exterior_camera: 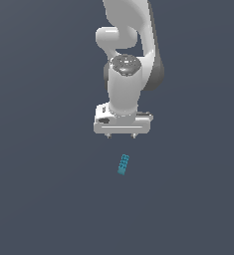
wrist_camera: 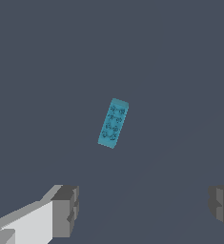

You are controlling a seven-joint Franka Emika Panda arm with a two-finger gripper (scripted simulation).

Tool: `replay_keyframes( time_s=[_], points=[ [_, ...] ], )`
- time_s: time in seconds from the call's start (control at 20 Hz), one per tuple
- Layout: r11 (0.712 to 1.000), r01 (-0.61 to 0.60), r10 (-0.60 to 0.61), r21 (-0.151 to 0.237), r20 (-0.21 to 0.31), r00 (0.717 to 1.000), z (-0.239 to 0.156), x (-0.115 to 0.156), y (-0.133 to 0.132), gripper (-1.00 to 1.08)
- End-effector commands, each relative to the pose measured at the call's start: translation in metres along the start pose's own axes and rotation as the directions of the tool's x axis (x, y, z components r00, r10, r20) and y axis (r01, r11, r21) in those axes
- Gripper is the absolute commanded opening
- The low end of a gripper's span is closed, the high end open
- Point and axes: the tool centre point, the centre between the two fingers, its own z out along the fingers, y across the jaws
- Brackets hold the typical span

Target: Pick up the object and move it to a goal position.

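The object, a small teal-blue studded brick [exterior_camera: 123, 165], lies flat on the dark grey floor, its long side running nearly away from the camera and slightly tilted. In the wrist view the brick [wrist_camera: 113, 123] shows its studs face up, well apart from both fingers. My white gripper [exterior_camera: 121, 135] hangs above and a little behind the brick in the exterior view, pointing down. It is open and wide, with nothing between its fingers [wrist_camera: 66, 209]. The gripper [wrist_camera: 143, 207] does not touch the brick.
The white arm [exterior_camera: 126, 60] rises from the gripper toward the top of the exterior view. A plain dark grey surface [exterior_camera: 49, 199] spreads all around the brick.
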Motion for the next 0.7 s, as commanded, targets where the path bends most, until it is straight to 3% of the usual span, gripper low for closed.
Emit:
replay_keyframes(
  time_s=[0.0,0.65],
  points=[
    [1.000,0.000,0.000,0.000,0.000,1.000,0.0000,0.0000,0.0000,1.00],
    [1.000,-0.020,0.020,0.016,-0.006,1.000,-0.0011,0.0027,-0.0012,1.00]
  ],
)
